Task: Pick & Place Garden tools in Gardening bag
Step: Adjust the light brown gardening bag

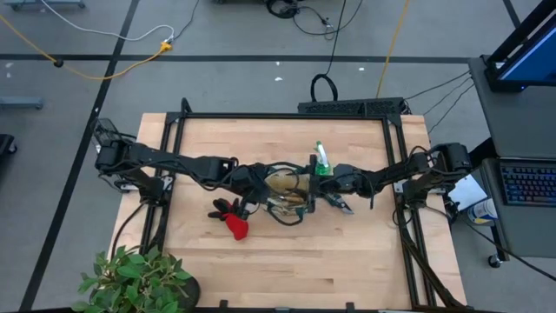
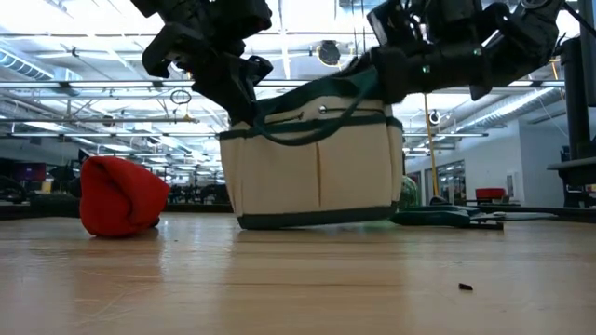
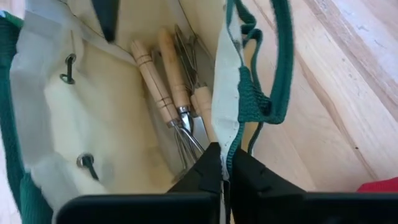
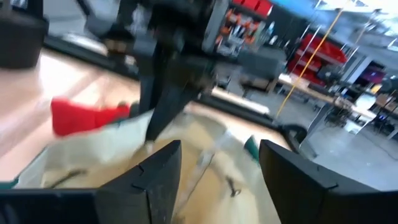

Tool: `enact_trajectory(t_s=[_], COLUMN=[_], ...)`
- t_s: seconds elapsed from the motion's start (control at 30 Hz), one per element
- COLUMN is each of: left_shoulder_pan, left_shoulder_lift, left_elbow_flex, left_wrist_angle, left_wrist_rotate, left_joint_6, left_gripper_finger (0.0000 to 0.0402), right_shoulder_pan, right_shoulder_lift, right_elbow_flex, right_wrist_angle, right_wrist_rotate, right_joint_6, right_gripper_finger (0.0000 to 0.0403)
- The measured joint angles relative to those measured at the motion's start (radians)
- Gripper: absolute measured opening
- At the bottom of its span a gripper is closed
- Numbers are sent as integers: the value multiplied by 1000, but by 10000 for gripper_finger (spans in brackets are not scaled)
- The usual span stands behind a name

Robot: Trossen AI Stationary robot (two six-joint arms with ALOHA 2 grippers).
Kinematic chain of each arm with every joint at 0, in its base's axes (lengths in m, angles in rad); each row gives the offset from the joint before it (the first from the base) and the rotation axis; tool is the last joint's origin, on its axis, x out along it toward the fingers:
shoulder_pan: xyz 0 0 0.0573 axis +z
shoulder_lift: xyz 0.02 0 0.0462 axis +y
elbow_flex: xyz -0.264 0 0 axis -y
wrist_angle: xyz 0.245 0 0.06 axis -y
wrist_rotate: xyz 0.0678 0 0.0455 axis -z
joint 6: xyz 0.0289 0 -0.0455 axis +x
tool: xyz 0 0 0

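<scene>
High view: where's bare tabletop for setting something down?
Free: the near strip between the potted plant and the right frame rail, and the far strip behind the arms. Crowded: the centre, where the left gripper pinches the bag rim, the right gripper hangs open over it, and glove, spray bottle and shears lie alongside.

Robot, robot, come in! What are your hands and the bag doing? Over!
Left gripper pinching bag rim. Right gripper open above bag mouth. Wooden-handled tools inside. Glove, shears, spray bottle still out.
</scene>
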Motion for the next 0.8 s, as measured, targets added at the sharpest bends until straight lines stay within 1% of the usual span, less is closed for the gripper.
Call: enact_trajectory(t_s=[0.07, 0.17, 0.27, 0.4, 0.57, 0.63, 0.73, 0.8], left_shoulder_pan=[0, 0, 0, 0, 0, 0, 0, 0], left_shoulder_lift=[0, 0, 0, 0, -1, -1, -1, -1], left_elbow_flex=[0, 0, 0, 0, 0, 0, 0, 0], left_wrist_angle=[0, 0, -3, -19, -40, -50, -63, -75], left_wrist_rotate=[-1, -1, -1, -1, -4, -4, -3, -3], left_joint_6=[-2, -4, -3, -1, -13, -14, -15, -19], left_gripper_finger=[7, 18, 21, 6, 17, 15, 6, 9], right_shoulder_pan=[0, 0, 0, 0, 0, 0, 0, 0], right_shoulder_lift=[0, 0, 0, 0, 0, -2, -15, -24], right_elbow_flex=[0, 0, 0, 0, 0, 0, 0, 1], right_wrist_angle=[44, 88, 83, 55, 131, 159, 164, 153], right_wrist_rotate=[0, 0, 0, 0, 0, 0, 0, 0], right_joint_6=[4, 5, 7, 31, 57, 58, 59, 69], right_gripper_finger=[212, 212, 212, 212, 212, 212, 212, 210])
